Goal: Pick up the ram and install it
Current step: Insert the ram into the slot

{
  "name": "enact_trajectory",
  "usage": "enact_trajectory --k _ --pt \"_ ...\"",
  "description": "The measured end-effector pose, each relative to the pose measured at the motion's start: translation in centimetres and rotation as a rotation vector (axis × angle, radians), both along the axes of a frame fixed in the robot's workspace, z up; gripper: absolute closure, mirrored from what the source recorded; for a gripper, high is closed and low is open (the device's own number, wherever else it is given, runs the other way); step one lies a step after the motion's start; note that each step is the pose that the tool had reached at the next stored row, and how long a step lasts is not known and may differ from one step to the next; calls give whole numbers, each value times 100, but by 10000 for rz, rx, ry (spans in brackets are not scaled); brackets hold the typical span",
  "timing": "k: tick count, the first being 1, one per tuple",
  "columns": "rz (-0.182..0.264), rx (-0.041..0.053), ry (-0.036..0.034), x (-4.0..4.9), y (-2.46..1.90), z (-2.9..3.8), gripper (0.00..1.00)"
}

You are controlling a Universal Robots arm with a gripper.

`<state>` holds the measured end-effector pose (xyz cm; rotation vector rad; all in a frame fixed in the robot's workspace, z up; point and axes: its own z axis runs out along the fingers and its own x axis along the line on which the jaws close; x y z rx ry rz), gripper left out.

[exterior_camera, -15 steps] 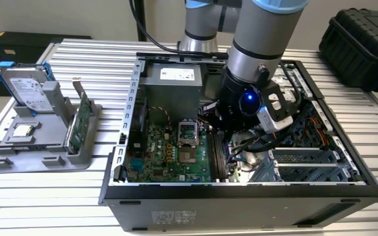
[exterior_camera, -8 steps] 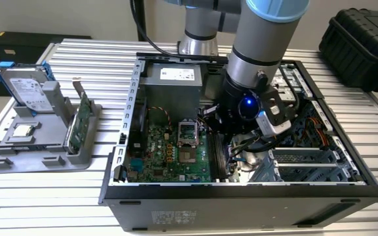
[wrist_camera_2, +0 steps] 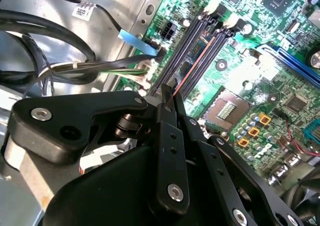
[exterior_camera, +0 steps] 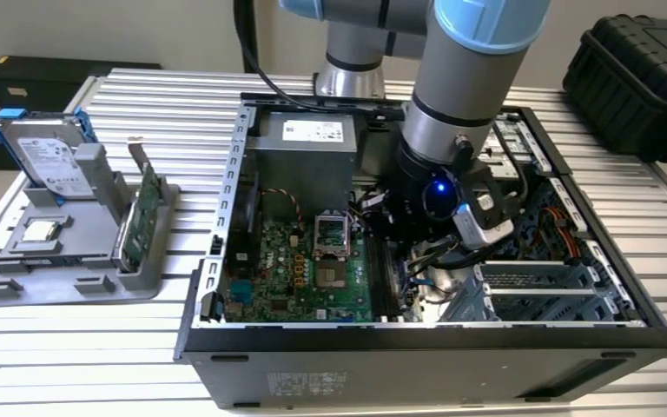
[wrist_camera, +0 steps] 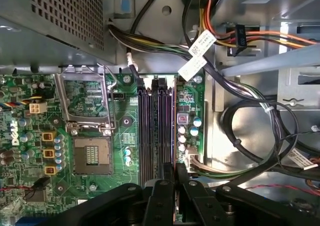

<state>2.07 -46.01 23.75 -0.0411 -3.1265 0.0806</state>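
Note:
My gripper (exterior_camera: 412,256) is down inside the open computer case (exterior_camera: 229,261), over the green motherboard (exterior_camera: 287,269). In both wrist views its black fingers (wrist_camera_2: 165,103) meet on a thin dark stick seen edge-on, the ram (wrist_camera_2: 195,61). The ram (wrist_camera: 174,131) runs lengthwise along the black memory slots (wrist_camera: 150,131), lined up with the slot nearest the board's cable-side edge. Whether it sits in that slot or just above it I cannot tell. In the first wrist view the gripper (wrist_camera: 175,170) grips the ram's near end.
Bundled cables (wrist_camera: 250,136) lie beside the slots, and the open CPU socket (wrist_camera: 92,153) on their other side. The power supply (exterior_camera: 302,156) fills only the left part of the case's far end. At the exterior view's left, a grey holder (exterior_camera: 67,269) carries a hard drive (exterior_camera: 49,156) and a green card (exterior_camera: 139,217).

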Motion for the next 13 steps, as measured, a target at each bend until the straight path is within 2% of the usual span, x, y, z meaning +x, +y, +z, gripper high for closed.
enact_trajectory --k 6,13 --pt "-1 -1 0 15 -11 -35 100" --pt "-1 0 0 15 -95 -41 100"
